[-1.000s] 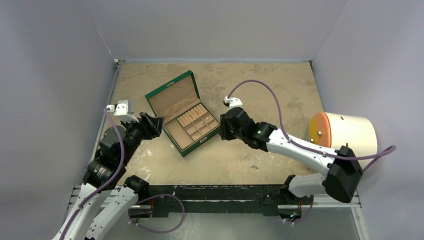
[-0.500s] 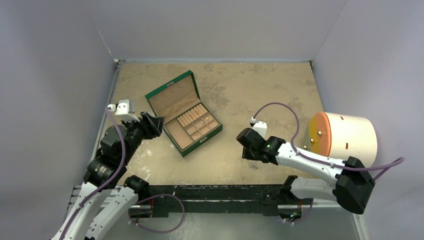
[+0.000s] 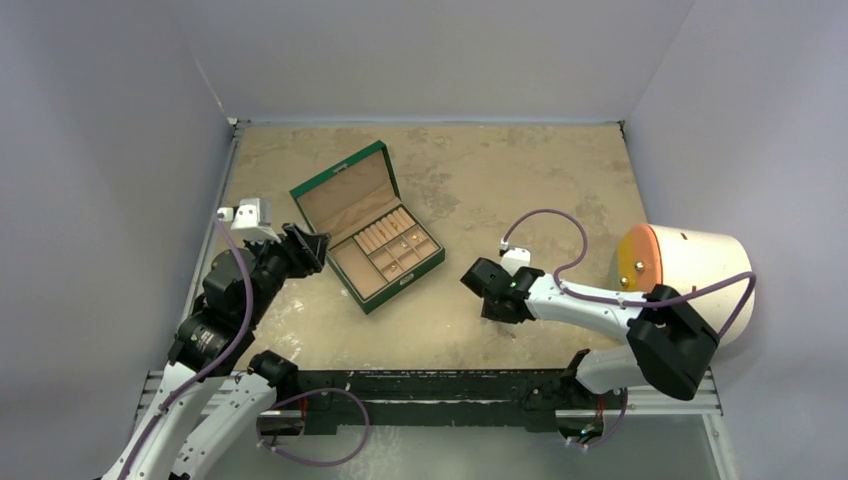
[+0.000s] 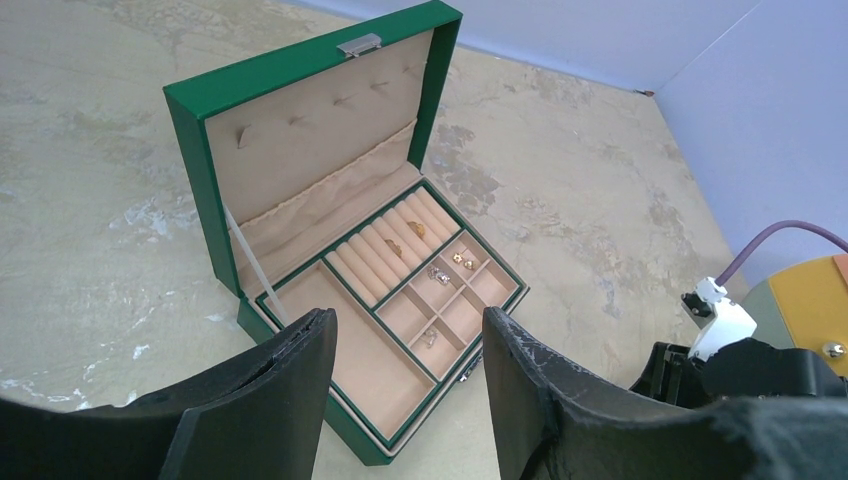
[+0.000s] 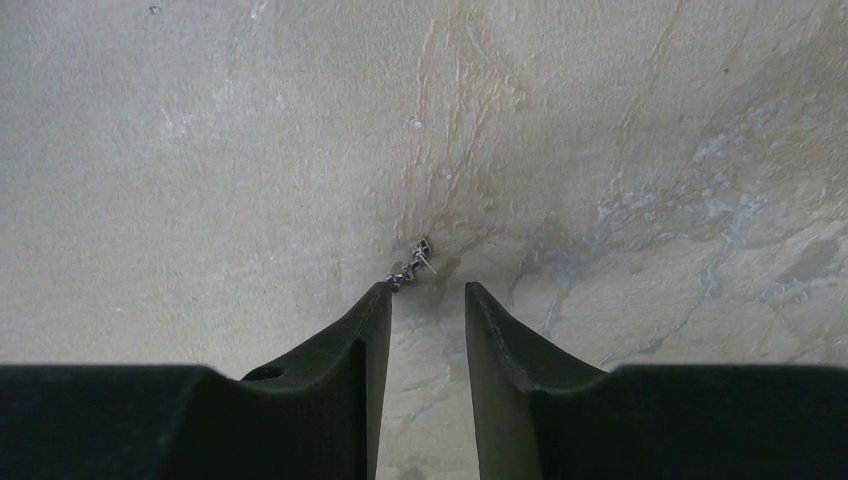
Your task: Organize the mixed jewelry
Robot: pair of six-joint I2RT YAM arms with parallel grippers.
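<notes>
The green box (image 3: 345,180) lies open at the table's left centre. Its tan tray (image 4: 350,340) holds some of the mixed jewelry: gold studs (image 4: 462,262), a silver piece (image 4: 436,271), another silver piece (image 4: 428,338) and gold rings (image 4: 417,229) in the roll slots. My left gripper (image 4: 405,320) hovers open beside the box's near left corner, holding nothing. One small silver chain-like piece (image 5: 412,263) lies on the bare table. My right gripper (image 5: 428,288) points down at it, open, with its left fingertip (image 5: 380,295) just short of the piece.
A white cylinder with an orange face (image 3: 690,272) stands at the right edge, close behind the right arm. Grey walls close in the table on three sides. A purple cable (image 3: 545,225) loops above the right wrist.
The right arm has pulled away from the box's right side, toward the near edge, and lowered over the loose silver piece. Left arm and box have not moved.
</notes>
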